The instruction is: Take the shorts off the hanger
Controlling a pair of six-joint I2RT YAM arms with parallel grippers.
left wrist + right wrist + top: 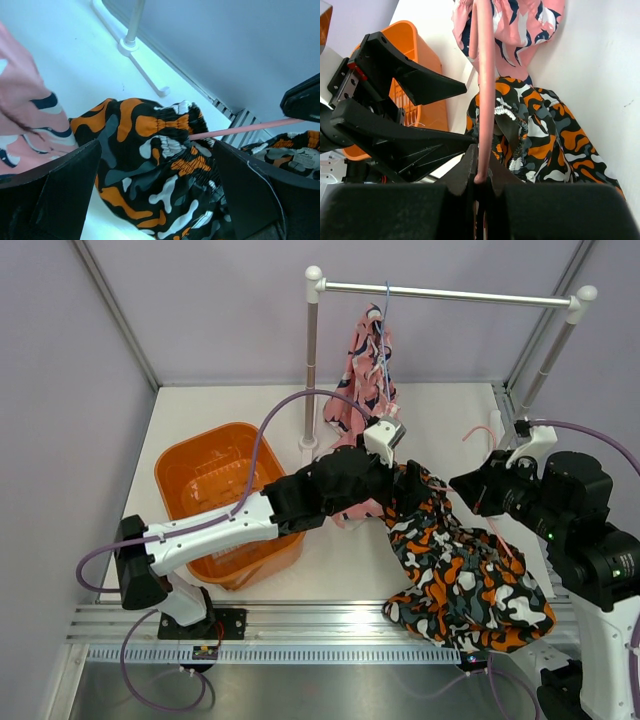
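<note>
Right gripper [481,179] clenched on thin pink plastic hanger [485,75], steadying it; left gripper [157,147] released, straddling orange-black-white-grey camouflage fabric shorts [470,580], presumably for pull-off.

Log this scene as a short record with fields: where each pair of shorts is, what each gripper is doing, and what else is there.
camouflage shorts: hanging from the pink hanger, front right
pink shorts: hanging from the rail at the back
left gripper: open, fingers either side of the camouflage shorts' waistband
right gripper: shut on the pink hanger
pink hanger: its bar reaches the camouflage waistband
orange bin: on the table, left side
</note>
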